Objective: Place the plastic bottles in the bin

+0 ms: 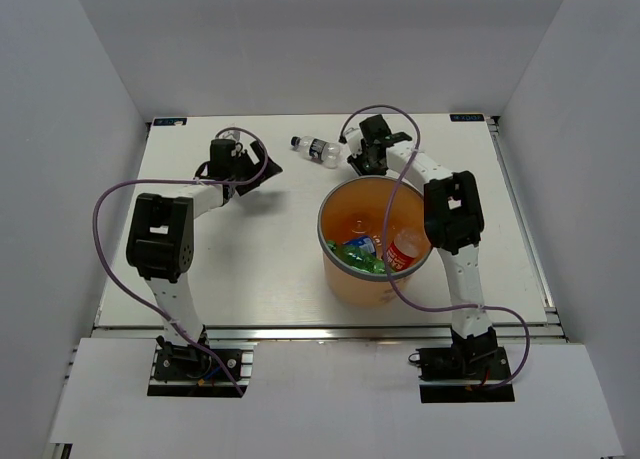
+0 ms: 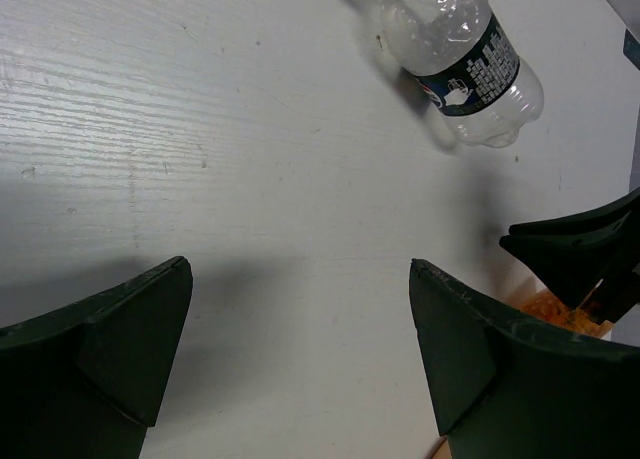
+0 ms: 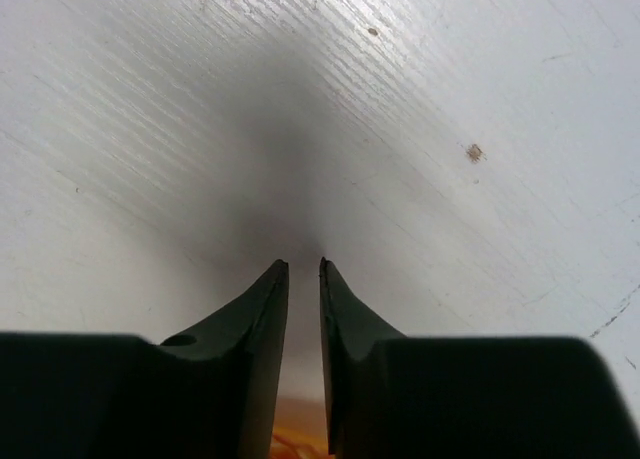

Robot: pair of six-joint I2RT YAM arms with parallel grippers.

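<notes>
White wood-grain tabletop (image 1: 260,269) carries the round, smooth-walled orange bin (image 1: 365,284) with plastic bottles (image 1: 362,254) inside. One clear, dark-labelled bottle (image 1: 318,150) lies sideways beyond it. Left hand (image 2: 300,269) released wide; right hand (image 3: 304,264) clenched, empty.

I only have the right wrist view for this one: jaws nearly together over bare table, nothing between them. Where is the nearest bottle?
Observer: In the top view a clear bottle with a dark label lies on its side just left of those jaws, outside them.
Operator: And the left arm?
Observer: Its wrist view shows the left jaws wide open, with that bottle ahead of them on the table, untouched.
Operator: Anything in the bin?
Observer: Yes, the orange bin holds several bottles, among them a green one and a red-labelled one.
</notes>
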